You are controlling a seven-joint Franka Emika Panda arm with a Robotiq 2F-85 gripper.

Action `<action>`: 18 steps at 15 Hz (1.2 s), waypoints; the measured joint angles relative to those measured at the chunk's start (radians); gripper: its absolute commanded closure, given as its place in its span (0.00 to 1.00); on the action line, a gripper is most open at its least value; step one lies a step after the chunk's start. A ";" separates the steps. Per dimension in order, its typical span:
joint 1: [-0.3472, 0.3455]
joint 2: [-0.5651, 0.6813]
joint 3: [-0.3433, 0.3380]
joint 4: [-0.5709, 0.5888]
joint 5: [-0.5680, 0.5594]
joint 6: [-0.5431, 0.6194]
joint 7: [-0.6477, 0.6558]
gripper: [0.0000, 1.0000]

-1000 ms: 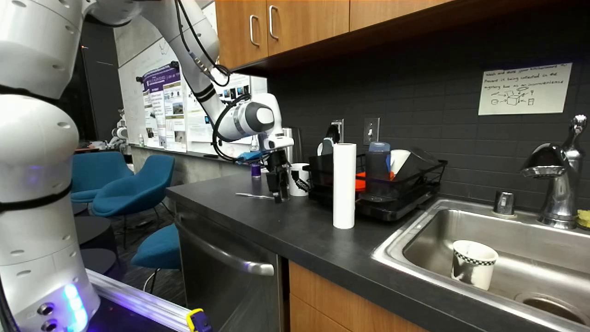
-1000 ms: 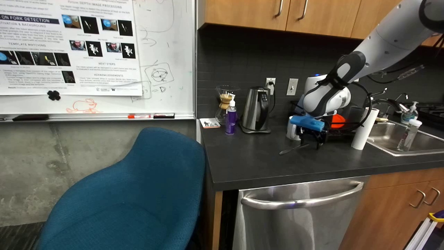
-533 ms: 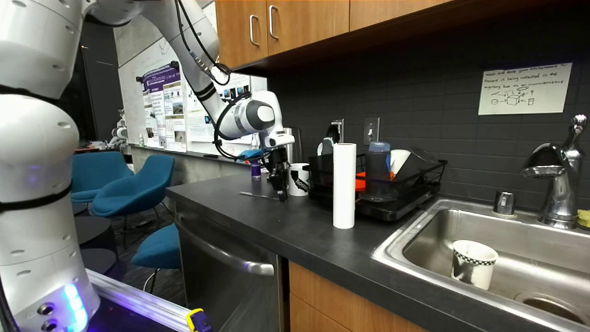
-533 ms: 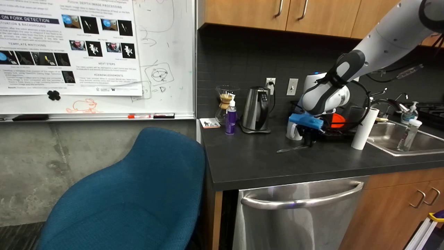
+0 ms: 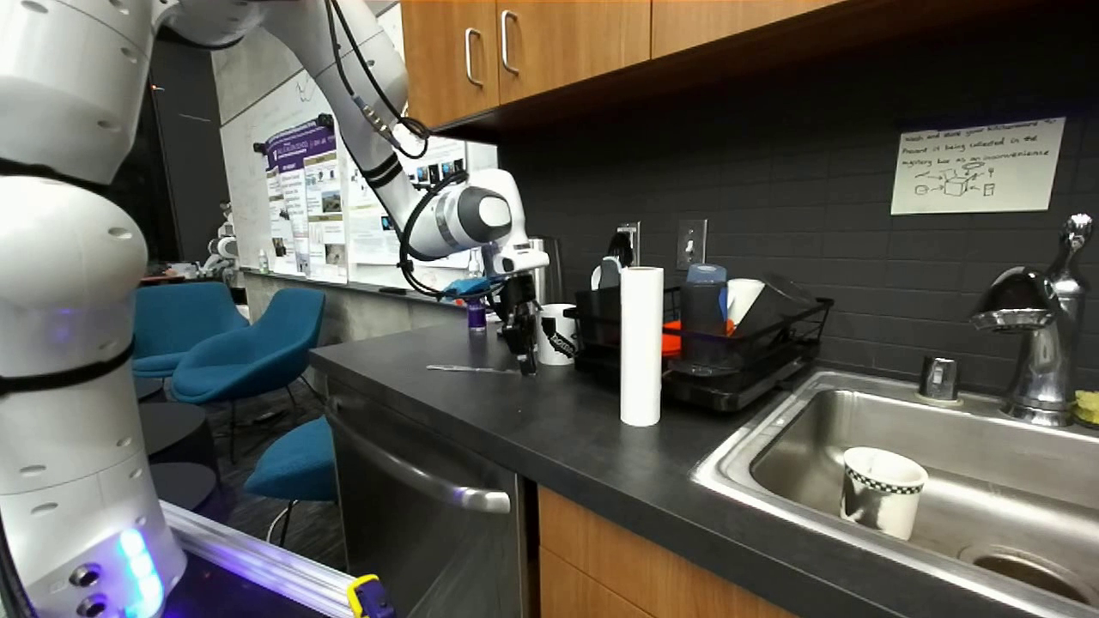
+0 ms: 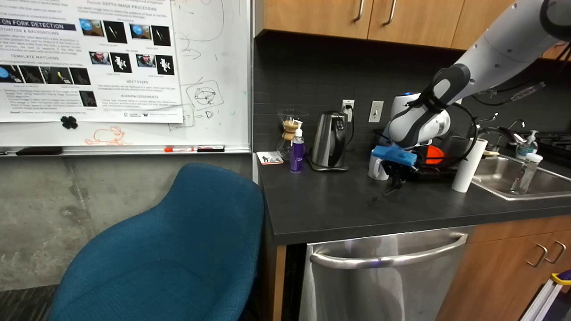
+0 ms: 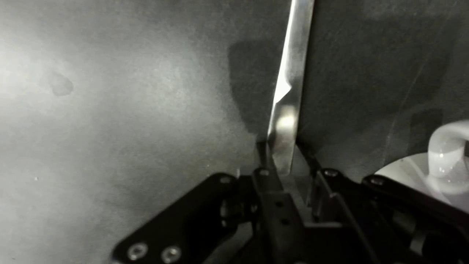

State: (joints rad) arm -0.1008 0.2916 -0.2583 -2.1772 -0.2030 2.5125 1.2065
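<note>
A flat metal utensil (image 7: 289, 84) runs down from the top edge of the wrist view, its near end lying between the fingers of my gripper (image 7: 281, 148). The fingertips meet its two sides, so the jaws look shut on it. In both exterior views the gripper (image 5: 525, 369) is low over the dark counter, with the thin utensil (image 5: 468, 369) pointing away from it. That utensil (image 6: 379, 196) appears dark in an exterior view. Close beside the gripper stands a white mug (image 5: 558, 330) with black print; its handle (image 7: 438, 150) shows in the wrist view, apart from the fingers.
A black dish rack (image 5: 730, 399) and a white upright roll (image 5: 641, 343) stand near the gripper. A steel sink (image 5: 730, 461) holds a cup (image 5: 884, 493). A kettle (image 6: 328, 142) and a purple bottle (image 6: 296, 156) stand farther along the counter. Wooden cabinets (image 5: 567, 43) hang above.
The gripper shifted slightly toward the mug, then stayed in place while its fingers closed on the utensil. The utensil's far end has swung a little and it looks darker in an exterior view.
</note>
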 measured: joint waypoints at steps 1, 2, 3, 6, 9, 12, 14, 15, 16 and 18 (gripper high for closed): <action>0.000 -0.005 0.000 -0.008 0.000 0.013 -0.012 0.95; 0.000 -0.011 0.000 -0.017 0.000 0.030 -0.027 0.95; -0.001 -0.021 0.000 -0.029 0.000 0.049 -0.045 0.95; -0.002 -0.062 0.000 -0.072 0.015 0.102 -0.108 0.95; -0.003 -0.115 0.003 -0.121 0.056 0.136 -0.180 0.95; -0.004 -0.172 0.006 -0.170 0.096 0.158 -0.248 0.95; -0.005 -0.214 0.009 -0.201 0.110 0.174 -0.278 0.95; -0.006 -0.235 0.010 -0.214 0.111 0.180 -0.286 0.95; -0.006 -0.256 0.012 -0.226 0.111 0.185 -0.294 0.95; -0.006 -0.293 0.020 -0.243 0.102 0.193 -0.296 0.95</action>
State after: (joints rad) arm -0.1070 -0.0010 -0.2387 -2.4199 -0.1009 2.7056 0.9103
